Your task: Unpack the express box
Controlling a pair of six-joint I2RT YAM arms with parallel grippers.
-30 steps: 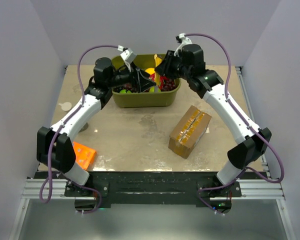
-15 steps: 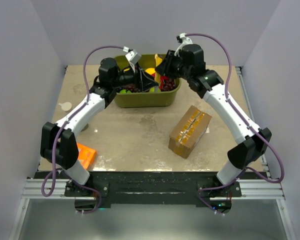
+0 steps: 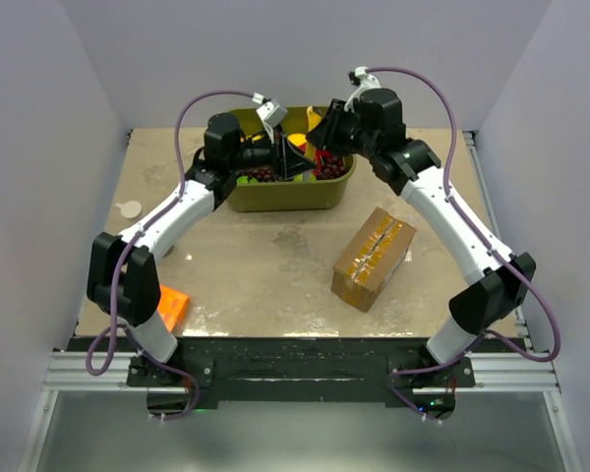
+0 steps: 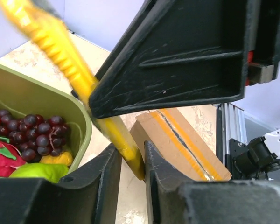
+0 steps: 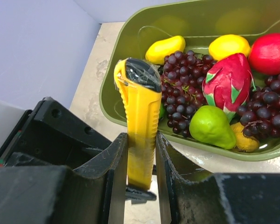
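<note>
The express box point(image 3: 374, 258), brown cardboard with glossy tan tape along its top seam, lies on the table right of centre; it also shows in the left wrist view as the box point(image 4: 177, 140). Both grippers meet above the green basket point(image 3: 285, 197). My right gripper point(image 5: 141, 158) is shut on a yellow utility knife point(image 5: 141, 126). My left gripper point(image 4: 133, 161) is shut on the other end of the same knife point(image 4: 51, 37). In the top view the left gripper point(image 3: 293, 157) and right gripper point(image 3: 323, 133) nearly touch.
The basket point(image 5: 130, 42) holds grapes point(image 5: 182, 84), a dragon fruit point(image 5: 228, 84), a green pear point(image 5: 214, 126) and other fruit. A flat orange box point(image 3: 167, 305) lies by the left arm's base. Walls close in the table on three sides.
My left arm has moved right towards the right gripper, and its jaws have closed on the knife's end. The right arm and the box have stayed put.
</note>
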